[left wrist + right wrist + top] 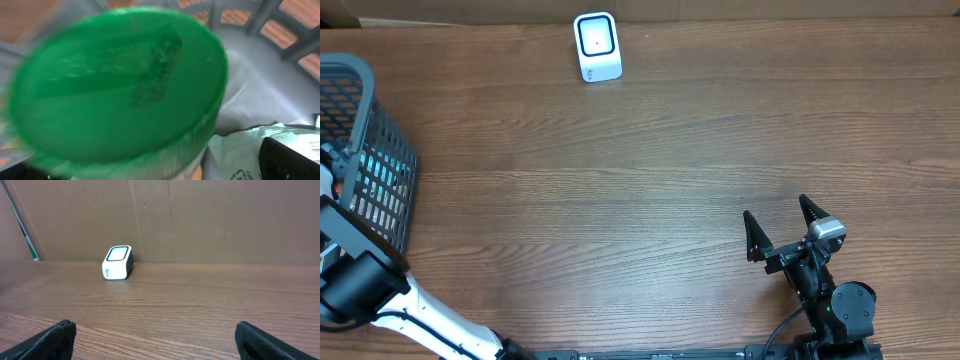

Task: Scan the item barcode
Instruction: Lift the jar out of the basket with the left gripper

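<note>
The item, a container with a round green lid [115, 85], fills the left wrist view, blurred and very close, inside the grey mesh basket [382, 150]. My left arm [360, 282] reaches into that basket from the front edge. My left gripper [160, 172] stands open just over the lid, with only dark finger edges showing at the bottom corners. The white scanner [596, 46] stands at the far edge of the table, also seen as the scanner [118, 262] in the right wrist view. My right gripper [782, 228] hovers open and empty near the front right.
A pale green plastic bag [240, 150] and a dark packet [287, 157] lie beside the container in the basket. The basket wall [280, 30] rises behind them. A cardboard wall [210, 220] backs the table behind the scanner.
</note>
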Controlling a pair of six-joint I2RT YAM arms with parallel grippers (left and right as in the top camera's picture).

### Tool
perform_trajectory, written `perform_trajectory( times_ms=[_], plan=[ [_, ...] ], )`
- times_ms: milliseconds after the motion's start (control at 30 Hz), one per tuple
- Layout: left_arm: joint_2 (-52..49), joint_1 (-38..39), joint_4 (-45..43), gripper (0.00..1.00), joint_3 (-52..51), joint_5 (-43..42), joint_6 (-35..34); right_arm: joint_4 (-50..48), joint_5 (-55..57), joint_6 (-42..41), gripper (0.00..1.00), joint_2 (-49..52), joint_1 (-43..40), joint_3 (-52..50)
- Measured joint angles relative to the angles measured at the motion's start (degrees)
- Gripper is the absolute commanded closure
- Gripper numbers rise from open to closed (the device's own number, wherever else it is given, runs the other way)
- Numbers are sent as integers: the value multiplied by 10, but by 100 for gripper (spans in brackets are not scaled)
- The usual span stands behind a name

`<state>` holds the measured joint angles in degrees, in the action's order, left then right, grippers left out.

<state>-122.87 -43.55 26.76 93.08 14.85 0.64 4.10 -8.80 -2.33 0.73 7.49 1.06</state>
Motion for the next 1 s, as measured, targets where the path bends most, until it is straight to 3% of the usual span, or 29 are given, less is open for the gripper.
perform_trajectory(
  times_ms=[133, 200, 267, 467, 533, 1000],
  plan=[
    [-6, 0, -18, 4, 0, 0, 0, 0, 0, 0, 0, 0, 0, 0],
    [-6, 0, -31, 15, 0, 0, 0, 0, 0, 0, 0, 0, 0, 0],
    [-6, 0, -40, 33, 0, 2, -2, 0, 0, 0, 0, 0, 0, 0],
    [-6, 0, -43, 61, 0, 4, 3, 0, 0, 0, 0, 0, 0, 0],
    [-6, 0, -45, 66, 0, 5, 4, 0, 0, 0, 0, 0, 0, 0],
    [27, 0, -26, 67, -2, 4, 3, 0, 0, 0, 0, 0, 0, 0]
  ],
)
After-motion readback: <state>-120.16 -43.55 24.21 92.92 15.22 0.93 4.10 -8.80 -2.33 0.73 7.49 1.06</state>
